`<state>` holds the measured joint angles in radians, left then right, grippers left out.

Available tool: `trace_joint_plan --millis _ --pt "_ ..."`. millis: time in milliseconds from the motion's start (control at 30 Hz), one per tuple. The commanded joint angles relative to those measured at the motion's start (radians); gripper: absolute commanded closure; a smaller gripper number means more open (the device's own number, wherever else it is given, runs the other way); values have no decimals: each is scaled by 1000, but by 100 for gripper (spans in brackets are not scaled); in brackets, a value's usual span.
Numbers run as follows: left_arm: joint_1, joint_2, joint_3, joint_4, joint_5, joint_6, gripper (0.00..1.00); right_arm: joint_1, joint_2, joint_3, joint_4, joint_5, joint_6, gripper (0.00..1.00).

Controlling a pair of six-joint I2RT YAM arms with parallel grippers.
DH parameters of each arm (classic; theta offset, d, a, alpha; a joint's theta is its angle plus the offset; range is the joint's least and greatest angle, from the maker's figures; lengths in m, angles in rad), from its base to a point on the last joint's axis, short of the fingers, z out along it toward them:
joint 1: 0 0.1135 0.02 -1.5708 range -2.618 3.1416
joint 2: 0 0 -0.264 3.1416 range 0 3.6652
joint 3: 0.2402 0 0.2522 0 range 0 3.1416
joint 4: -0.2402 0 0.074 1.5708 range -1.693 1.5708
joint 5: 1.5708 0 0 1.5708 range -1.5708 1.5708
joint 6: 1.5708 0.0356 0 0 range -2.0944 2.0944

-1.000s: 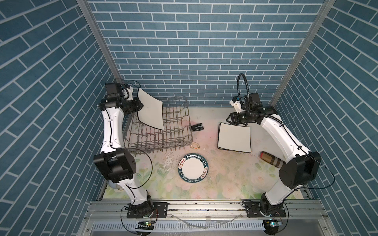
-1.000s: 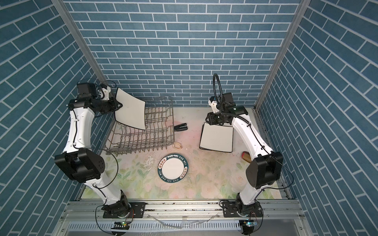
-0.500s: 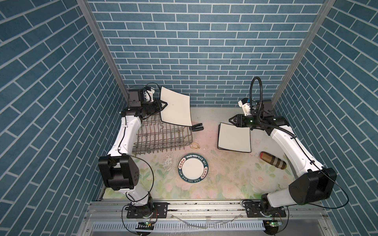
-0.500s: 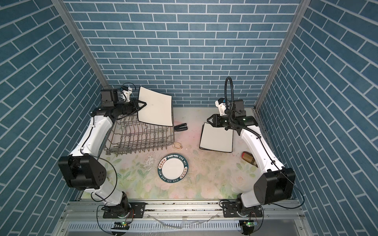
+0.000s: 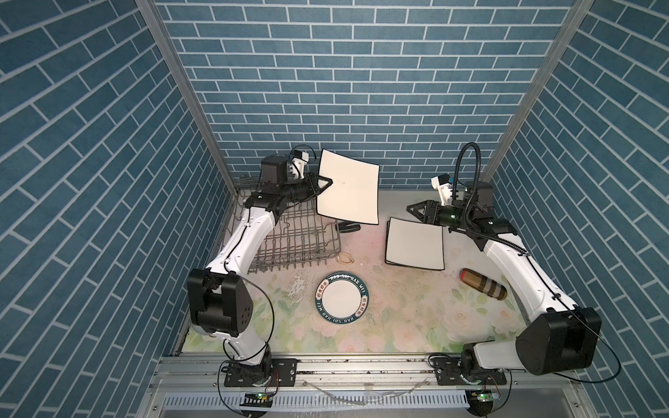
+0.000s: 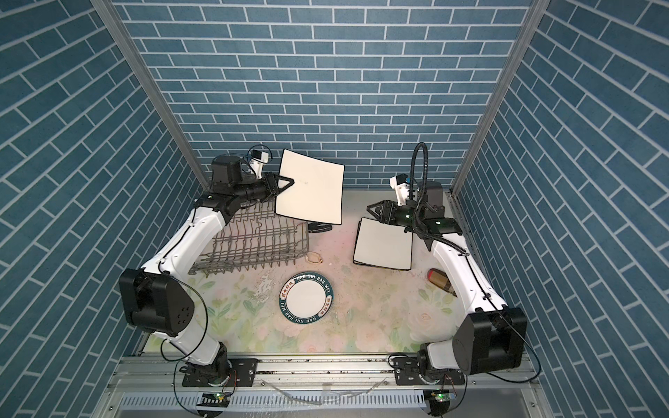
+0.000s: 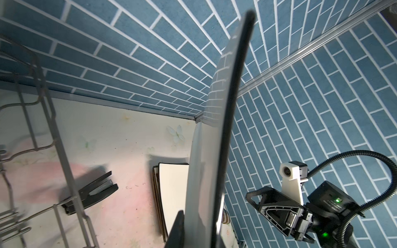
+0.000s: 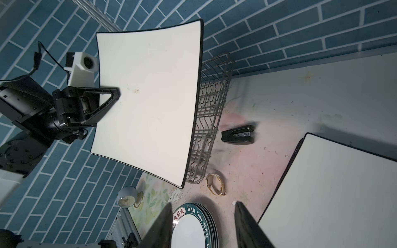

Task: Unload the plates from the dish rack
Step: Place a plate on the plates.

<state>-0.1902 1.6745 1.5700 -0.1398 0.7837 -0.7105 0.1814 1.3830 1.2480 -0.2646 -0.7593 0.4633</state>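
Note:
My left gripper [image 5: 324,182] is shut on the left edge of a square cream plate [image 5: 347,191] with a black rim. It holds the plate upright in the air above the right end of the grey wire dish rack [image 5: 297,239]. In both top views the rack holds no plate. A stack of square plates [image 5: 414,244] lies flat on the table right of centre. My right gripper [image 5: 411,210] hovers open and empty over the stack's far edge, facing the held plate [image 8: 148,96]. Round teal-rimmed plates [image 5: 342,302] are stacked at front centre.
A black stapler [image 5: 349,227] lies between the rack and the square stack. A gold bracelet [image 5: 345,257] lies at the rack's front right corner. A brown striped cylinder [image 5: 481,289] lies by the right arm. A small clock [image 8: 126,197] sits near the left wall.
The left arm has swung the held square plate from the rack's left side over to its right end. The right gripper has pulled back from the square stack and its jaws have widened.

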Motion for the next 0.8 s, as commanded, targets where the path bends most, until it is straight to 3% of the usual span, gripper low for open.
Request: trace_joint_plan --millis 0,300,767 --pt "-28 0 13 218 66 -93 100 -20 -16 -46 143 -90 105 51" --pt "-78 37 46 235 79 -122 100 -50 12 -83 276 -149 192 48" --pt "-133 56 44 354 105 -226 100 -61 47 -97 323 -160 221 47"
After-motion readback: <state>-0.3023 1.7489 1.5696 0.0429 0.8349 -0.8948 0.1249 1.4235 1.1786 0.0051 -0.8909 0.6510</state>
